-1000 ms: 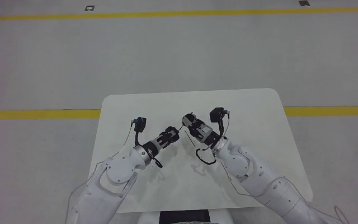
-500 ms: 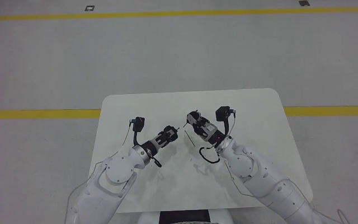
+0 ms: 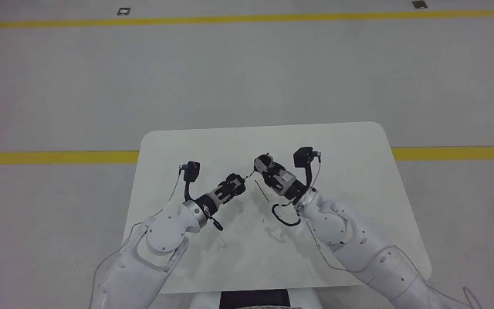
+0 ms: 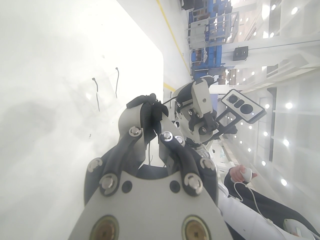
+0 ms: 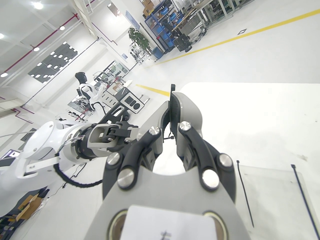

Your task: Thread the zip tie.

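- Claws: I see both raised over the middle of the white table [image 3: 347,147], tips facing each other, near but apart.
- Right claw [image 5: 172,98]: closed, gripping the zip tie [image 5: 172,86]. The tie's square head sticks out just past the fingertips. Its strap runs back between the pads and ends in a small curl inside the claw's opening.
- Left claw [image 4: 152,106]: closed, black pads pressed together. A thin black strap [image 4: 149,151] shows between its fingers behind the pads. I take it for part of the zip tie, though I cannot trace it across to the right claw.
- Position: from above, the left claw's tip sits slightly nearer the robot than the right claw's tip. The tie is held in the air and does not rest on the table.
- Dark line [image 3: 262,193]: from above, it slants from the gap between the tips back toward the robot. I cannot tell whether it is strap or shadow.
- Spare ties: two more black ties [image 5: 245,193] [image 5: 302,196] lie flat on a clear sheet [image 5: 272,188] on the table. They lie roughly side by side, apart from each other and close to both claws.
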### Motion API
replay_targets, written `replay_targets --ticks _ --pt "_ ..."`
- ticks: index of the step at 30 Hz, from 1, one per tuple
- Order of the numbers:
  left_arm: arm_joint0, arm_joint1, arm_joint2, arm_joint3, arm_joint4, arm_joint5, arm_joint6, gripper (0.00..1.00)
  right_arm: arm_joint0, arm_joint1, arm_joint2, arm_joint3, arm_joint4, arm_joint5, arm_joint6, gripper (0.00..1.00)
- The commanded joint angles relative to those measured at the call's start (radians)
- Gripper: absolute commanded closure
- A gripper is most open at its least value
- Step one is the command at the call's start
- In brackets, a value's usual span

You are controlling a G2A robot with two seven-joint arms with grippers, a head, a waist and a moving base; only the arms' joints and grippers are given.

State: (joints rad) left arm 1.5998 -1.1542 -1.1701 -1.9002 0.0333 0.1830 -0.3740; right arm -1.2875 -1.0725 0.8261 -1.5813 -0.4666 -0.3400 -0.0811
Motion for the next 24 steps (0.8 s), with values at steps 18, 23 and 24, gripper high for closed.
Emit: replay_targets --ticks 18,23,24 --pt "-0.003 0.007 0.003 0.004 -0.01 -0.002 0.0 1.0 0.0 -0.004 -0.004 0.003 -0.005 0.0 -0.011 1.0" --pt "0.001 0.009 0.002 0.001 -0.011 -0.002 0.001 1.0 0.003 -0.006 -0.01 0.011 -0.004 0.0 -0.012 1.0" --pt "0.001 0.009 0.002 0.0 -0.012 -0.002 0.001 1.0 0.003 -0.006 -0.01 0.012 -0.003 0.0 -0.013 1.0"
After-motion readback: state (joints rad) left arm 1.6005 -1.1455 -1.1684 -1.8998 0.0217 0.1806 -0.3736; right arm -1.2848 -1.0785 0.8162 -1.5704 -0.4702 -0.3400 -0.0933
